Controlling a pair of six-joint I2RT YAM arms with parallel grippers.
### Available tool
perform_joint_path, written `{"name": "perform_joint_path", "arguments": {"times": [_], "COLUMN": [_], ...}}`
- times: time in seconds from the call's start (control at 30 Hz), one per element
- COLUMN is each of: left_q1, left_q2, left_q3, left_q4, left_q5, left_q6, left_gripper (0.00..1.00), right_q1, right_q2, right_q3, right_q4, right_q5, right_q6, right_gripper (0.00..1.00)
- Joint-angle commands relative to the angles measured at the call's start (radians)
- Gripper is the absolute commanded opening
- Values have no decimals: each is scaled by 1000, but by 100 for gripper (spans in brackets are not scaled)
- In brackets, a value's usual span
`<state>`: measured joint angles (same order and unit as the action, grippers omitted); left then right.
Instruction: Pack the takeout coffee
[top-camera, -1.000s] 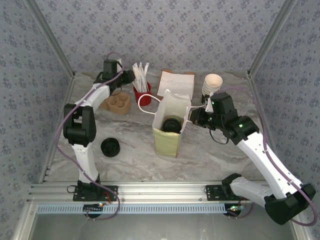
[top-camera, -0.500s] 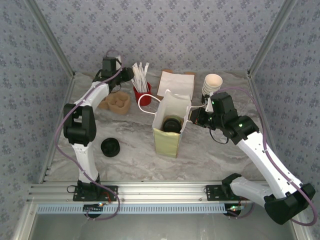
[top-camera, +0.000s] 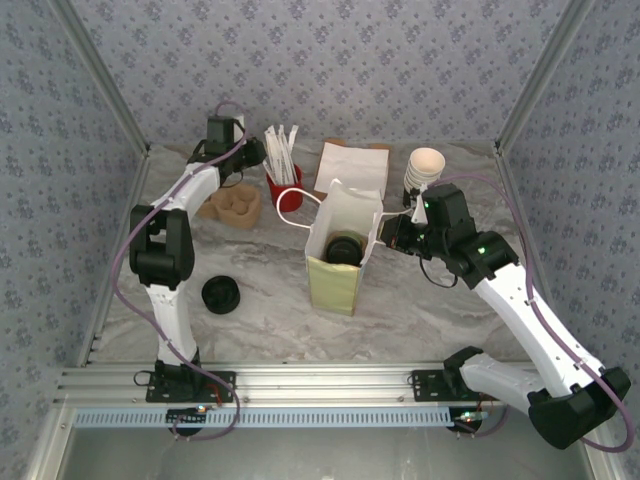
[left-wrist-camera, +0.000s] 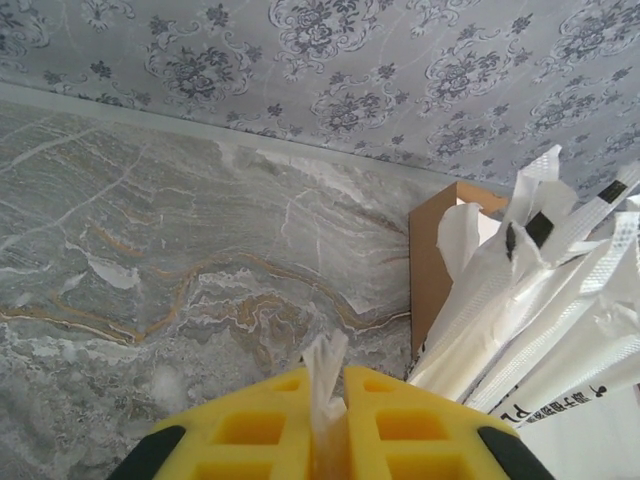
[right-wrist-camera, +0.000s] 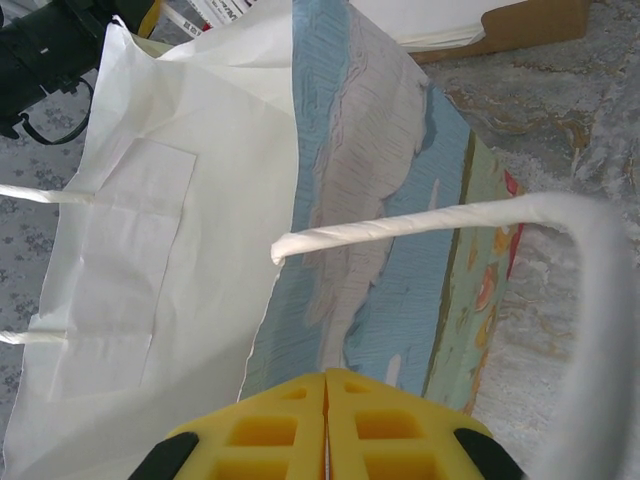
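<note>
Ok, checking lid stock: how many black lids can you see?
2. One black lid sits inside the paper bag; the second lid lies on the table left of the bag. More may be stacked under it.

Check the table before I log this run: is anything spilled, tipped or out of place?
Nothing spilled or tipped. The paper bag stands upright with the lidded cup inside. One black lid lies alone on the table, apart from the other supplies.

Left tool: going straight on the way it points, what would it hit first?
The left tool would probably meet the bare marble table first, the wall beyond; the white sticks stand to one side. Depth is unclear.
</note>
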<state>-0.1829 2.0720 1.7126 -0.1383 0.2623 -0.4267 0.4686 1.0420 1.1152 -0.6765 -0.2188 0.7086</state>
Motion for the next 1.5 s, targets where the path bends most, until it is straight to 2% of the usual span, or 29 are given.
{"name": "perform_joint_path", "arguments": {"times": [0.0,0.17,0.67,0.9,1.33,1.47], "left_q1": [7,-4,-48,-94,-212,-249], "left_q2": [-91,-192,-548,-720,-942,-961], "left_q3": [-18,-51,-87,-44,57,95], "left_q4": [3,-22,-231,-359,-525,-573], "left_q5": [-2,-42,-161,-212,-268,-262], "left_q6": [28,63,157,203,243,244], "left_gripper": [11,10,10,10,11,11], "right_q1": [-8,-8,5,13,60,90], "right_q2": [3,3,19,53,146,163], "right_q3": [-1,5,31,49,69,68], "right_q4": [10,8,5,20,113,149], "right_q5": [-11,-11,-4,-14,-103,-116], "right_q6": [-20,-12,-11,-18,-11,-2], "right_gripper": [12,26,44,44,17,16]}}
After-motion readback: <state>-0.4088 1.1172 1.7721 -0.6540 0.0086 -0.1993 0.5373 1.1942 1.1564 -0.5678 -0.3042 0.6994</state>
